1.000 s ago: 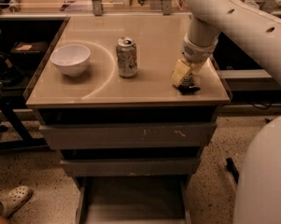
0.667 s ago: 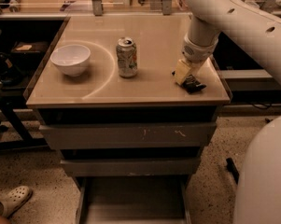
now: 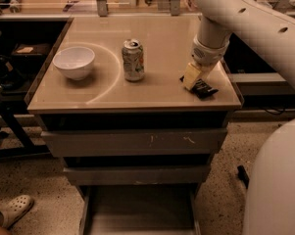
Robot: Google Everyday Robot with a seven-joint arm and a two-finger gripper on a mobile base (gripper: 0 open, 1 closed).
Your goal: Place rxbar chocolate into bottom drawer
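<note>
The rxbar chocolate (image 3: 205, 88), a small dark flat bar, lies on the counter top (image 3: 152, 48) near its right front corner. My gripper (image 3: 193, 78) hangs from the white arm and sits right on the bar's left end, pointing down at the counter. The bottom drawer (image 3: 137, 212) is pulled out below the two closed grey drawers, and its flat floor shows nothing in it.
A silver soda can (image 3: 133, 59) stands at the counter's middle. A white bowl (image 3: 74, 62) sits at the left. The robot's white arm (image 3: 277, 185) fills the right foreground. A sandal (image 3: 12, 210) lies on the floor at the lower left.
The gripper has stayed at the bar on the right front of the counter. Nothing else has visibly moved.
</note>
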